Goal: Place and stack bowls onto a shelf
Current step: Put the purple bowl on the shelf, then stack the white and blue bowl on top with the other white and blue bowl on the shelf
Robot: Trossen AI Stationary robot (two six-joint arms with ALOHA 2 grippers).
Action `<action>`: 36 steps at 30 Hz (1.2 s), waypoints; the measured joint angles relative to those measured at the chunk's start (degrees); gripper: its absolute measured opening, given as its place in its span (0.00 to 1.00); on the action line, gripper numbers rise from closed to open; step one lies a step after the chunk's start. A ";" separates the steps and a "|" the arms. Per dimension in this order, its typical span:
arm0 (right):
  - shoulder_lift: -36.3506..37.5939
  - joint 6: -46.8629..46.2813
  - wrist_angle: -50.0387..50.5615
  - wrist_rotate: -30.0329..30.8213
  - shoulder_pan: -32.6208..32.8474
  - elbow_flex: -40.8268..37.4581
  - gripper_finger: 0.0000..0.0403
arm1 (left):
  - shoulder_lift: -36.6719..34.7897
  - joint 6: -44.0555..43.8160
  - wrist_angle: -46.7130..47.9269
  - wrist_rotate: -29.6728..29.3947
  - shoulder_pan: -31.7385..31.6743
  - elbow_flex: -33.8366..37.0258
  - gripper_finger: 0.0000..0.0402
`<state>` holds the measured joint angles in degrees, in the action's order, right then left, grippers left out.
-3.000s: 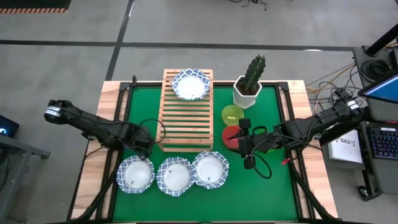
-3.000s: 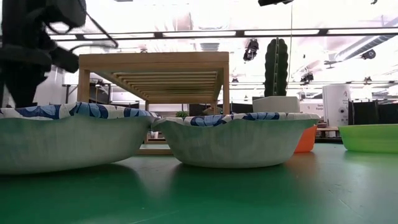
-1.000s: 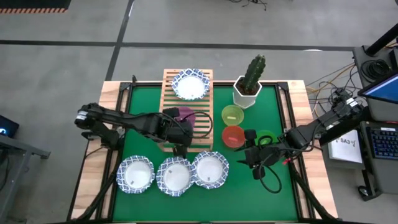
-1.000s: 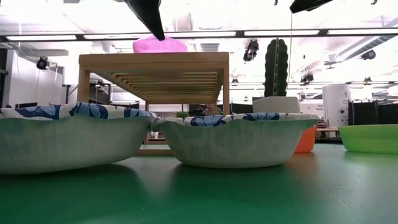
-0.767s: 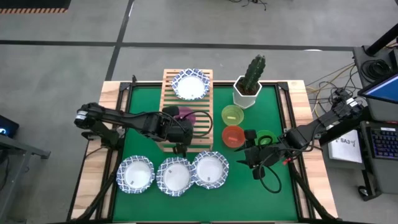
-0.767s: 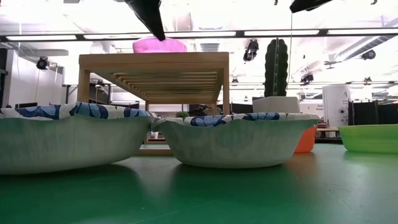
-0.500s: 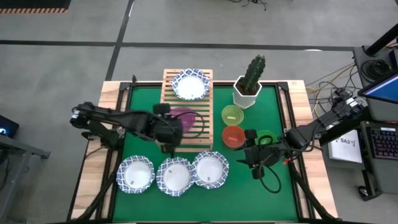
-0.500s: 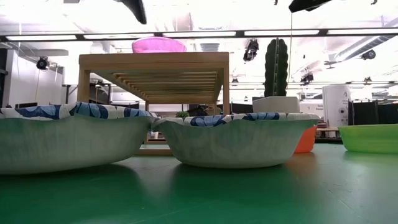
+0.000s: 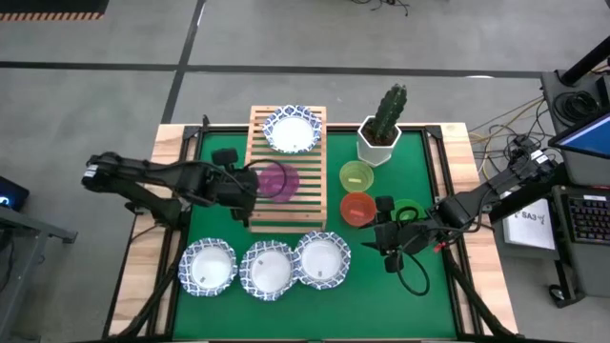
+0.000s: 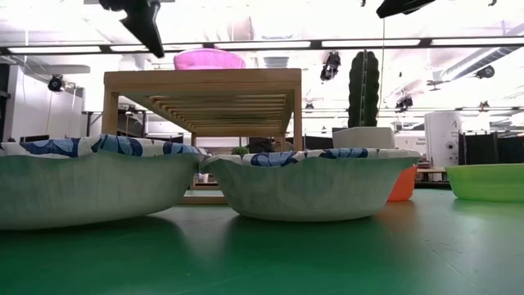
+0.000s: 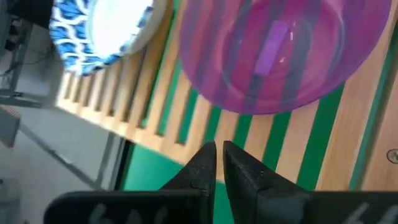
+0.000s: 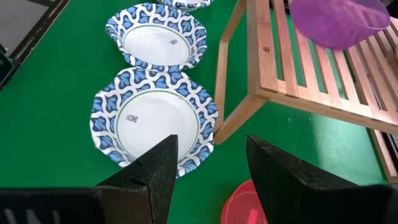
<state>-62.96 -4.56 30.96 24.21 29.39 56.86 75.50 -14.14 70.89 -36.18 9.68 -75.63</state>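
So progress-wise, I'd call this roughly a quarter done. Starting at the front edge of the table: three patterned bowls [image 9: 268, 267] sit in a row on the green mat, untouched, not on the shelf [image 9: 307, 214] yet. Just behind them on the right, the right gripper [image 9: 385, 235] hangs low over the mat with its jaws partly open and nothing in them, right next to the red bowl [image 9: 356, 208] and the green bowl [image 9: 408, 211]; the yellow-green bowl [image 9: 356, 175] is a bit further back. None of those are shelved either.

On the shelf itself, the purple bowl [image 9: 280, 180] sits around the middle, and the left gripper [image 9: 250, 181] is just beside it at the shelf's left edge, jaws pinched nearly together and empty. At the far end sits one patterned bowl [image 9: 291, 130]. Nothing's stacked yet.

Labels: there's a tiny printed mark inside the patterned bowls, too small to read.
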 joint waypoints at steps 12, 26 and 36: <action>0.00 0.02 -1.30 0.45 -0.02 0.00 0.45 | 1.08 1.49 -14.65 1.28 -0.42 7.29 0.00; -0.02 -3.59 -1.70 1.41 -0.02 0.00 0.45 | -0.99 -1.02 -13.63 0.66 1.71 3.81 0.00; -0.02 -7.18 -1.72 8.69 -1.29 0.02 0.45 | -6.87 0.15 -24.60 -3.43 9.76 9.73 0.00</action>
<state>-62.98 -11.74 29.24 32.90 28.10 56.88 68.63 -13.99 46.30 -39.61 19.44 -65.90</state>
